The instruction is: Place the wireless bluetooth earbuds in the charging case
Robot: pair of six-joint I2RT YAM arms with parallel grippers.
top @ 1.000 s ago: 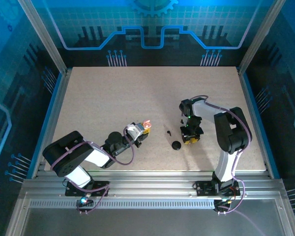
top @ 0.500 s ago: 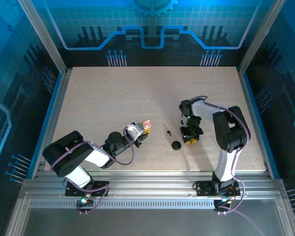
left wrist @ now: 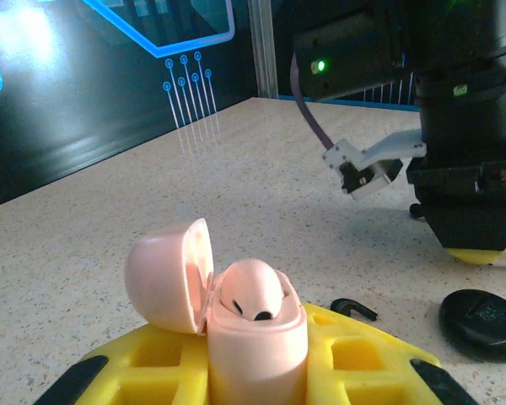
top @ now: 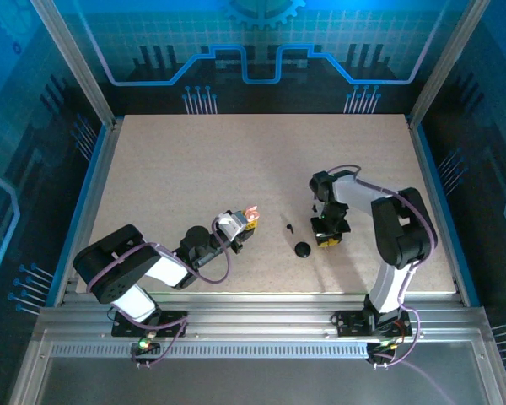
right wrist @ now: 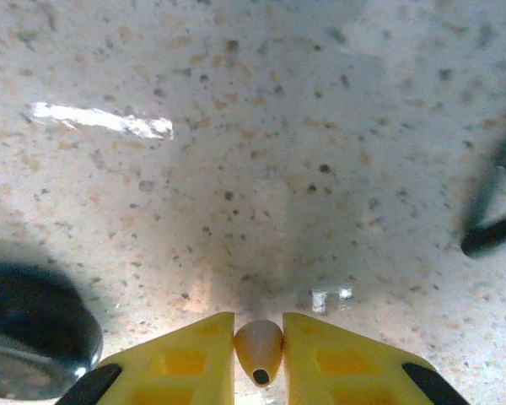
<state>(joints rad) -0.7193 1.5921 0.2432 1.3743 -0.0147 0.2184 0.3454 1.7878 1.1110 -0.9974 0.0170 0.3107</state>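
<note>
One pale earbud pinched in narrowed right tool, low over table, just right of black round case. Well left of it, left tool clamps pink charging case, lid open; second earbud seated inside.

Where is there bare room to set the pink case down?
The far half of the table, up to the back wall, is bare; so is its left side. Crowded: between the left fingers holding the pink case and the right fingers, where a black earbud and round black case lie.
</note>
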